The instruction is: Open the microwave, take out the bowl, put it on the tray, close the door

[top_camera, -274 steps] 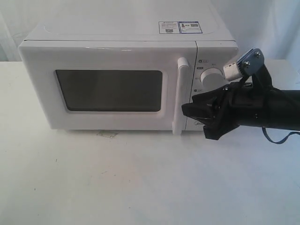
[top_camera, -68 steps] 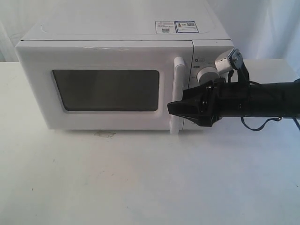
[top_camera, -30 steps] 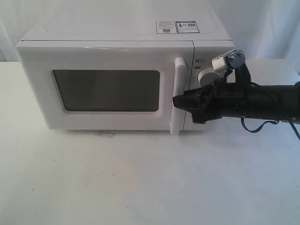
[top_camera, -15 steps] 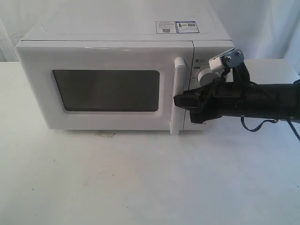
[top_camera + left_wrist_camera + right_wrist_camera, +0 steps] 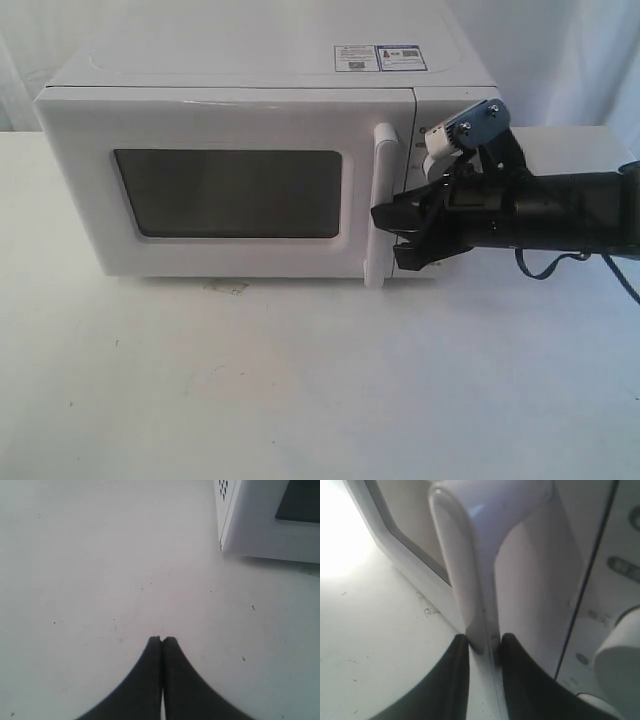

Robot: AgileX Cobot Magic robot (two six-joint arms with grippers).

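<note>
In the exterior view the microwave (image 5: 250, 65) stands on the white table (image 5: 300, 380) with its door (image 5: 230, 120) flush shut. The dark window (image 5: 232, 193) gives me no sight of the bowl. Compared with half a second ago the right arm has rolled at the wrist. Its camera bracket (image 5: 472, 122) sits higher and more upright against the control panel, and the right claw (image 5: 388, 238) now shows two separate fingers, one above the other, at the lower part of the handle (image 5: 383, 165). The microwave itself has barely moved, and the stickers (image 5: 380, 57) are about where they were. The left wrist view shows what the exterior view does not: the left claw (image 5: 161, 640) hangs over bare table (image 5: 90, 565) with its fingers pressed together and nothing between them. A lower corner of the microwave (image 5: 260, 527) and an edge of its window (image 5: 302, 500) lie well off to one side. The right wrist view settles the grip, which the exterior view leaves unclear. The right claw (image 5: 484, 642) straddles the handle (image 5: 470, 555) with one dark finger tight on each flank, so it is clamped on the handle. A white knob (image 5: 620, 655) bulges just beside it, and the door's window frame (image 5: 405, 535) and the table (image 5: 365, 630) run past on the far side.
</note>
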